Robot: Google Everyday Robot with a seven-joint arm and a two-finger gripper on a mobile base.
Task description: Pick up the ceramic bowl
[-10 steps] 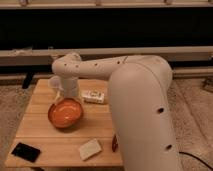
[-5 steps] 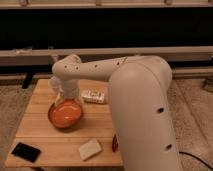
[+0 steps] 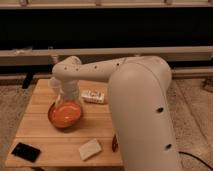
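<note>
Pincer (image 3: 70, 98) over far rim of ceramic bowl (image 3: 64, 115), grip I cannot tell, white packet (image 3: 93, 96) just beside, black slab (image 3: 26, 151) and pale block (image 3: 90, 148) nearer on counter (image 3: 40, 102)

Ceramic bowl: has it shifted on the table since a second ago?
No. The ceramic bowl stays just left of the white packet; the gripper hangs over its far rim.

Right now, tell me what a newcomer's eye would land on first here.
The bulky white arm fills the right half of the view, reaching left over the wooden table. Next comes the glossy orange ceramic bowl at the table's left-centre, with the pincer over its far rim. Smaller things follow: a flat black object at the near left corner and a pale block near the front edge.
</note>
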